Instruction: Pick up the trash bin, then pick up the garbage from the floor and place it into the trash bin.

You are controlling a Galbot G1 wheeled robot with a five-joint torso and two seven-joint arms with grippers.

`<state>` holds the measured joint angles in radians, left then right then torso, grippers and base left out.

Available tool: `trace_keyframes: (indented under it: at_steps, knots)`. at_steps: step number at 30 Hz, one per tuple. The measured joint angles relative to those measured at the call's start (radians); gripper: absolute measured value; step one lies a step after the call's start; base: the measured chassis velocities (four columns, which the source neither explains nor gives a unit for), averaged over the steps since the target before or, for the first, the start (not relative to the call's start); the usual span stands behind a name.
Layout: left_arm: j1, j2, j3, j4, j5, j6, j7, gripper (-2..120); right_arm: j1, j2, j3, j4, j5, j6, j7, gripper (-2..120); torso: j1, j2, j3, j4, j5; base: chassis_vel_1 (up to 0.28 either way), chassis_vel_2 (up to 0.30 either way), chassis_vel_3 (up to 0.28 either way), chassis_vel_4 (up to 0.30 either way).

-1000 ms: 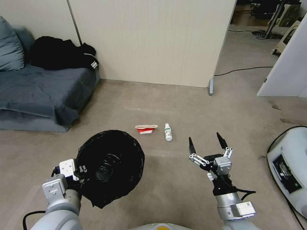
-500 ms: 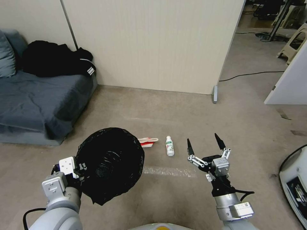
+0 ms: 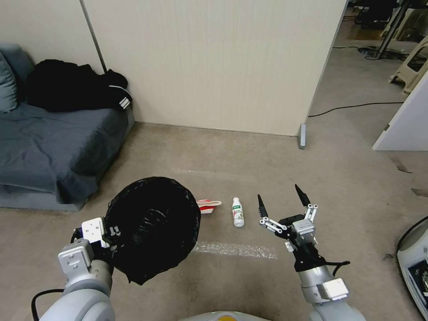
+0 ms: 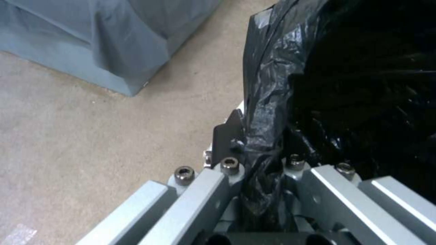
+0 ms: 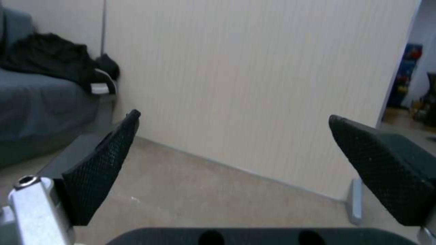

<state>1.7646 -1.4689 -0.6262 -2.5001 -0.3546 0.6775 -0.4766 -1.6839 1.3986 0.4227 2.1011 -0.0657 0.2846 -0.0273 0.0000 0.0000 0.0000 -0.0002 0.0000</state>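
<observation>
A low grey fabric sofa (image 3: pixel 49 147) is sitting against the tall cream ribbed partition wall (image 3: pixel 214 62), which is standing at the far side of the beige carpet floor (image 3: pixel 267 160). A crumpled black garment with white stripes (image 3: pixel 71 87) is lying on the sofa's back end, just beside the partition. A thin black cable (image 3: pixel 352 108) is trailing over the carpet past the partition's open end. A strip of clear tape (image 3: pixel 234 249) is lying flat on the carpet, well out from the partition.
</observation>
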Motion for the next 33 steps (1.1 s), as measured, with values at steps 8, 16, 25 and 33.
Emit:
trace_keyframes:
  at_steps: [8, 16, 25, 33]
  knots:
    - [0.0, -0.003, -0.011, 0.0, 0.007, -0.001, 0.014, 0, 0.153, -0.063, -0.112, -0.058, 0.144, -0.281, 0.093, 100, 0.0, 0.0, 0.0, 0.0002, -0.0001, 0.0, 0.0, 0.0, 0.0]
    - [0.003, -0.007, -0.018, 0.0, 0.014, -0.006, 0.017, 0, 0.264, -0.126, -0.21, -0.139, 0.291, -0.47, 0.124, 100, 0.0, 0.0, 0.0, 0.0003, 0.0001, 0.0, 0.0, 0.0, 0.0]
    - [0.018, -0.03, -0.011, 0.0, 0.038, -0.012, 0.02, 0, 0.414, -0.184, -0.343, -0.376, 0.404, -0.575, 0.126, 100, 0.0, 0.0, 0.0, 0.0002, 0.0, 0.0, 0.0, 0.0, 0.0]
    - [0.031, -0.03, -0.014, 0.0, 0.038, -0.013, 0.02, 0, 0.508, -0.163, -0.367, -0.57, 0.419, -0.578, 0.102, 100, 0.0, 0.0, 0.0, 0.0002, 0.0001, 0.0, 0.0, 0.0, 0.0]
